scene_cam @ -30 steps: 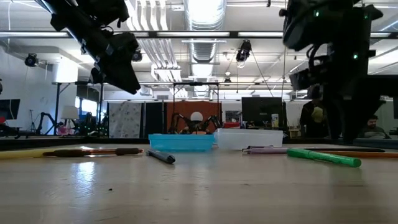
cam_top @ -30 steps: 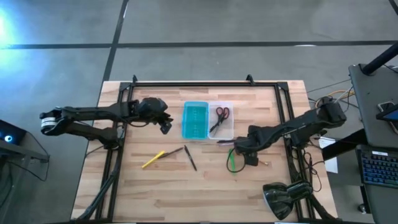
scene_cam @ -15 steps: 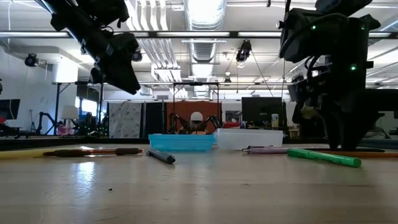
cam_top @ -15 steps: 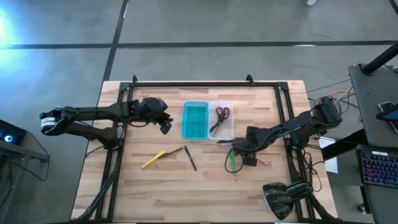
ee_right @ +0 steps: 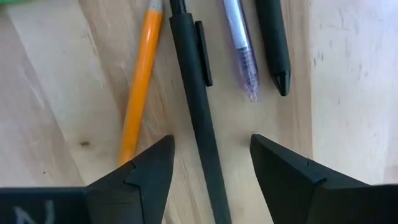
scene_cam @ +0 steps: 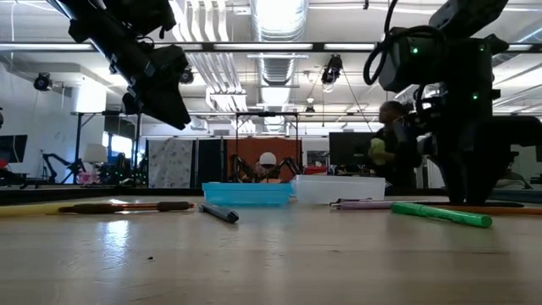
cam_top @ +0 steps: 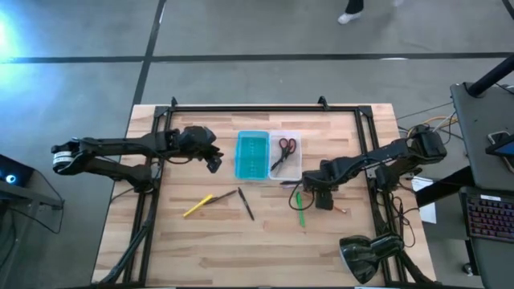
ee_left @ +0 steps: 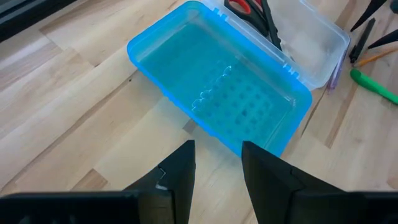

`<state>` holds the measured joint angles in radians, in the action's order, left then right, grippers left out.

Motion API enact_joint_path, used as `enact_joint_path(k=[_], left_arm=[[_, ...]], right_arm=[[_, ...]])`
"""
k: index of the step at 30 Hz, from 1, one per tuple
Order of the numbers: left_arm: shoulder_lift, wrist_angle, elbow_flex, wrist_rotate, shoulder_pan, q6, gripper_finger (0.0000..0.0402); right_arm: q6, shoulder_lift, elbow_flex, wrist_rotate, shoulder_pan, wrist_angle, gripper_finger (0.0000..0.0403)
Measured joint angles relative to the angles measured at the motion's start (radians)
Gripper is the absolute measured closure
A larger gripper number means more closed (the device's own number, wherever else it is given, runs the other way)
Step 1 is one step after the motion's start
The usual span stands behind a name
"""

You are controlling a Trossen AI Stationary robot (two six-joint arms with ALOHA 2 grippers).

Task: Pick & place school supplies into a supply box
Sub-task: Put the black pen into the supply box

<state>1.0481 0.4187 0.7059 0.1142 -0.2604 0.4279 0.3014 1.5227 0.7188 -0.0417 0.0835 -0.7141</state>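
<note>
The supply box lies open in the middle of the table, its turquoise half (cam_top: 251, 155) beside its clear half (cam_top: 287, 164). Red-handled scissors (cam_top: 285, 150) lie in the clear half. My right gripper (ee_right: 211, 149) is open, low over a group of pens by the clear half. Its fingers stand on either side of a black pen (ee_right: 198, 93), with an orange pencil (ee_right: 140, 81), a purple pen (ee_right: 240, 50) and a dark pen (ee_right: 273, 43) alongside. A green marker (cam_top: 299, 208) lies nearer the table's near edge. My left gripper (ee_left: 217, 152) is open and raised to the left of the turquoise half (ee_left: 217, 93).
A yellow pencil (cam_top: 197, 205) and two dark pens (cam_top: 225, 197) (cam_top: 246, 204) lie on the wood toward the near edge, left of the marker. A black frame (cam_top: 265, 107) runs around the table. A lamp (cam_top: 361, 255) sits at the near right corner. A person (scene_cam: 385, 148) stands in the room behind.
My right gripper has shifted a little toward the far edge, over the pens beside the clear half, and the green marker now shows full length beside it. A person has walked into the room behind the table.
</note>
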Motion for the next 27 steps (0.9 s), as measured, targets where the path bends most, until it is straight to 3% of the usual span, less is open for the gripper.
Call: enact_joint_path(k=[6,20,27], left_arm=[[0.000,0.000,-0.006,0.006,0.000,0.011,0.0287],[0.000,0.000,-0.008,0.042,0.000,0.015,0.0287],[0.000,0.000,-0.008,0.042,0.000,0.014,0.0287]], right_arm=[[-0.026,0.013,-0.031,0.021,-0.032,0.039,0.0208],[-0.013,0.013,-0.052,0.010,-0.036,0.060,0.0360],[0.090,0.002,-0.043,0.096,-0.041,0.040,0.0379]])
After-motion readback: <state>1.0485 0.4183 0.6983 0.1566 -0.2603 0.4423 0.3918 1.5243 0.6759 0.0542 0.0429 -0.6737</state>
